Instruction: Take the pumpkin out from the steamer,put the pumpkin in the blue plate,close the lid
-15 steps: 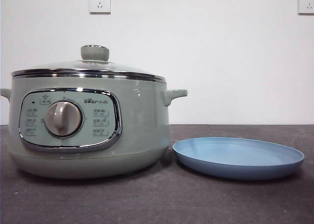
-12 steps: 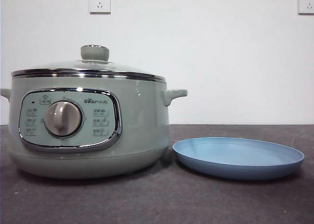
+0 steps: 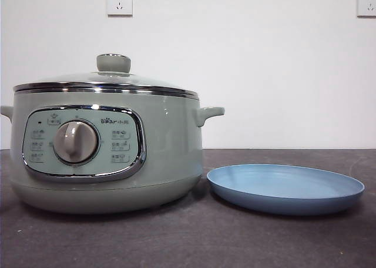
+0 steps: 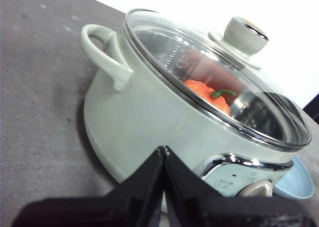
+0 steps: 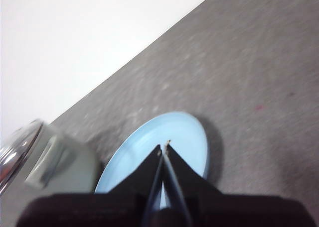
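The sage-green steamer (image 3: 106, 156) stands at the left with its glass lid (image 3: 106, 80) on. In the left wrist view the orange pumpkin (image 4: 207, 93) with a green stem shows through the lid (image 4: 214, 82) inside the steamer (image 4: 144, 117). The blue plate (image 3: 285, 188) lies empty to the right of the steamer. My left gripper (image 4: 163, 150) is shut and empty, apart from the steamer at its side. My right gripper (image 5: 164, 146) is shut and empty above the blue plate (image 5: 187, 135). Neither gripper shows in the front view.
The dark grey table (image 3: 188, 238) carries both things. A white wall with two sockets (image 3: 119, 2) stands behind. The steamer's side handle (image 3: 208, 113) reaches toward the plate. Its control panel with a grey dial (image 3: 75, 141) faces the front.
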